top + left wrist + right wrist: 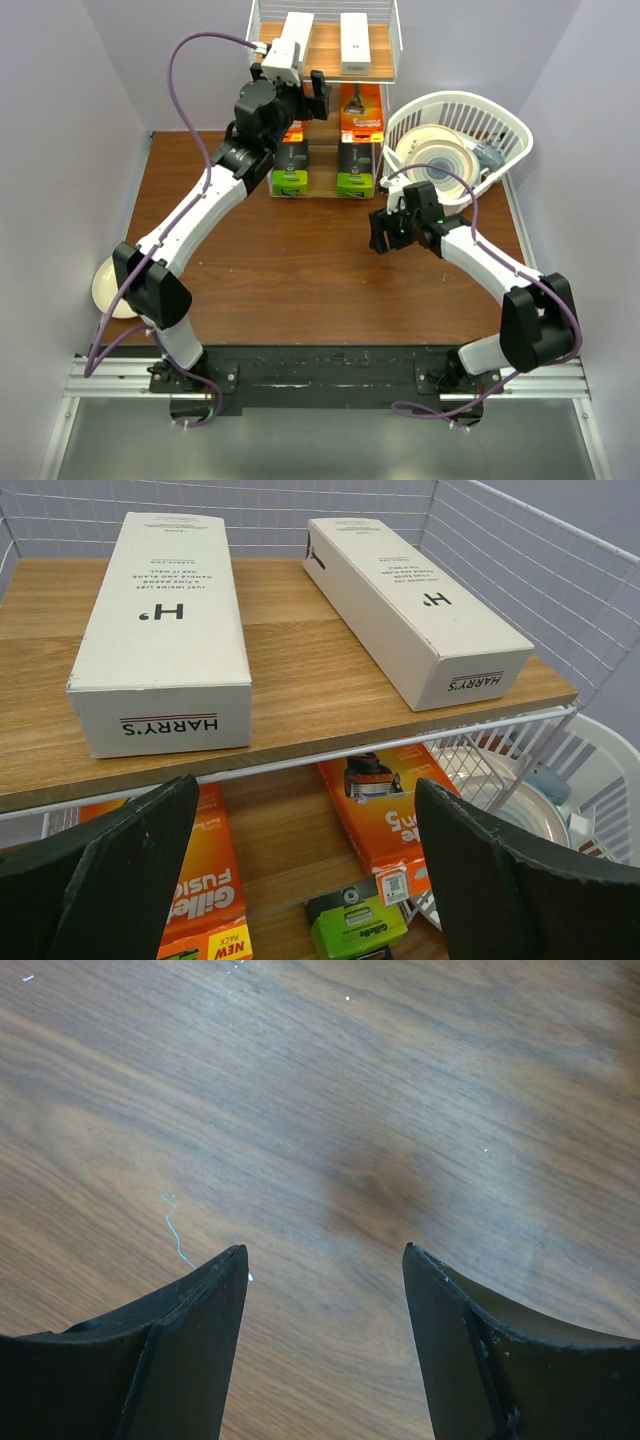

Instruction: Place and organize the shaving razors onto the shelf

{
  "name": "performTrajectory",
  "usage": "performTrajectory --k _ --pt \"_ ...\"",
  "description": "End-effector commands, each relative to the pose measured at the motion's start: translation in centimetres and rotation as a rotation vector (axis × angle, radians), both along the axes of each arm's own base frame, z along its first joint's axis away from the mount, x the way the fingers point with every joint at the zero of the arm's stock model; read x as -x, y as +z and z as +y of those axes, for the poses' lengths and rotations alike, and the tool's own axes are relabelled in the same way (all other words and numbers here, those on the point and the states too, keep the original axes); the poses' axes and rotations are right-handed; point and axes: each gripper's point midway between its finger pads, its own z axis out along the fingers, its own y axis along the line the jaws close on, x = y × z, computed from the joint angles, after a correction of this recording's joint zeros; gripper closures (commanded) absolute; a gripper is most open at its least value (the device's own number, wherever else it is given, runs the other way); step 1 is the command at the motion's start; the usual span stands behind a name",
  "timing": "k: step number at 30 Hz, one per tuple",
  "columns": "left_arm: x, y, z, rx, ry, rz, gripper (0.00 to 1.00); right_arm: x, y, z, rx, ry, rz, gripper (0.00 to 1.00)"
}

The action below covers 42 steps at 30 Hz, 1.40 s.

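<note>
The shelf (325, 48) stands at the far middle of the table. Two white boxes (354, 43) (165, 630) (415, 605) lie side by side on its top board (290, 670). Two orange cards (362, 110) (400, 800) (215, 880) lie on the tier below. Two black boxes with lime-green ends (290, 170) (355, 172) sit lowest; one shows in the left wrist view (360, 920). My left gripper (305, 98) (307, 785) is open and empty, just in front of the top tier's edge. My right gripper (380, 232) (325, 1250) is open and empty over bare table.
A white slotted basket (510, 125) with cream plates (440, 160) stands right of the shelf, its rim also in the left wrist view (610, 780). Another cream plate (105, 285) lies at the table's left edge, behind the left arm's elbow.
</note>
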Motion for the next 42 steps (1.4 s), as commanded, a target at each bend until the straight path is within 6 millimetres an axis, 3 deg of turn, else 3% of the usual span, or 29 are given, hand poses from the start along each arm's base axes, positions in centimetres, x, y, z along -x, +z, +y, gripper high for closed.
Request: performTrajectory --k 1,6,7,9,10,11,13,14,15,16,18,19,22,23,25,28,29,31,32,33,34,35,38,39,40,42 --pt "2.0 3.8 0.1 0.054 -0.035 -0.078 0.06 -1.5 1.3 0.5 -0.029 -0.014 -0.046 0.32" --pt "3.5 3.5 0.8 0.036 -0.045 -0.043 0.06 -1.5 2.4 0.8 -0.043 0.004 -0.066 0.34" --pt "5.0 4.8 1.7 0.044 -0.046 -0.064 0.06 -1.6 2.9 0.8 -0.046 0.007 -0.078 0.34" --pt "6.2 2.3 2.4 -0.010 -0.056 -0.015 0.06 -1.8 3.4 1.0 -0.054 0.009 -0.084 0.34" --pt "7.9 3.4 3.4 -0.016 -0.060 -0.041 0.05 -2.0 4.1 1.2 -0.065 0.014 -0.096 0.35" --pt "8.1 1.3 3.9 -0.069 -0.055 -0.020 0.05 -2.2 4.4 1.4 -0.074 0.015 -0.097 0.35" --pt "9.2 1.7 6.4 -0.075 -0.025 -0.037 0.05 -2.7 5.9 2.1 -0.108 0.022 -0.116 0.35" --pt "9.1 0.9 7.4 -0.088 -0.023 -0.021 0.05 -3.0 6.3 2.4 -0.117 0.029 -0.120 0.35" --pt "9.1 0.7 8.1 -0.086 -0.044 -0.018 0.10 -3.2 6.9 2.7 -0.133 0.027 -0.124 0.35" --pt "8.5 1.1 11.3 -0.068 0.020 -0.017 0.13 -3.8 8.3 3.1 -0.150 0.037 -0.153 0.35" --pt "8.0 0.4 13.6 -0.044 0.042 0.007 0.24 -4.3 9.5 3.7 -0.170 0.050 -0.169 0.36" --pt "7.8 0.5 16.0 -0.047 0.097 -0.001 0.26 -4.8 10.8 4.1 -0.184 0.061 -0.193 0.35" --pt "7.6 -2.0 19.1 -0.085 0.181 0.014 0.36 -4.8 13.1 5.9 -0.200 0.133 -0.229 0.32" --pt "7.8 -2.4 19.1 -0.103 0.168 0.017 0.37 -4.9 13.8 6.2 -0.206 0.145 -0.246 0.31" --pt "8.0 -1.3 18.6 -0.117 0.134 -0.049 0.40 -5.0 15.9 7.4 -0.241 0.177 -0.278 0.30" --pt "8.5 -0.1 16.3 -0.109 0.004 -0.120 0.90 -5.4 18.8 9.0 -0.278 0.204 -0.335 0.30" --pt "8.4 -0.2 15.7 -0.111 -0.026 -0.120 1.00 -5.5 19.6 9.4 -0.296 0.202 -0.346 0.30" --pt "7.8 -1.8 15.7 -0.090 -0.024 -0.078 1.00 -5.4 21.4 10.6 -0.322 0.224 -0.378 0.29" --pt "7.6 -2.7 15.8 -0.086 -0.017 -0.057 0.90 -5.0 21.8 11.3 -0.325 0.267 -0.391 0.27" --pt "7.5 -3.5 15.8 -0.079 -0.015 -0.039 0.75 -4.6 22.2 12.0 -0.319 0.305 -0.405 0.18" --pt "7.5 -5.0 15.8 -0.065 -0.015 -0.006 0.58 -3.3 20.9 13.0 -0.292 0.351 -0.363 0.11" --pt "7.4 -5.9 15.9 -0.057 -0.006 0.018 0.30 -2.7 20.2 13.2 -0.264 0.399 -0.362 0.02" --pt "7.3 -8.5 16.2 -0.021 0.017 0.092 0.00 -1.5 16.5 12.3 -0.207 0.340 -0.245 0.01" --pt "7.4 -9.1 16.2 -0.011 0.022 0.111 0.00 -2.1 14.3 10.7 -0.124 0.215 -0.208 0.01" --pt "7.4 -10.0 16.3 -0.005 0.027 0.131 0.00 -1.2 12.6 9.8 -0.060 0.186 -0.150 0.01" --pt "7.7 -10.1 16.3 -0.003 0.025 0.119 0.00 -1.1 10.6 7.6 0.031 0.054 -0.090 0.01"
